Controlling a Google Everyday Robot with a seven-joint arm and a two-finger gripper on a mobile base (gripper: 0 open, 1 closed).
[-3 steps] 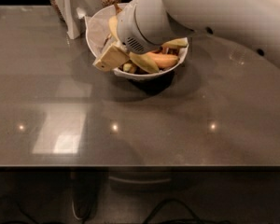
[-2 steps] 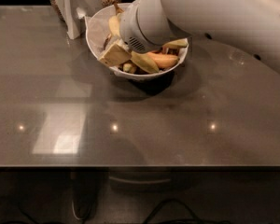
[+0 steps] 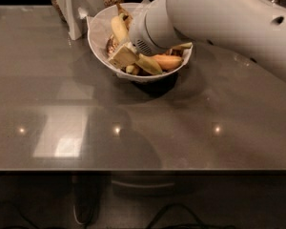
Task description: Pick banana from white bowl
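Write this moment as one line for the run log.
step: pick | gripper: down inside white bowl | banana: in bowl beside gripper, not yet lifted

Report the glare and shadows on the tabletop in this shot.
Camera view: three small light glints sit in a row on the glossy table, with a pale rectangular reflection at the lower left. A dark shadow pools under the white bowl, where the gripper sits inside near the banana.
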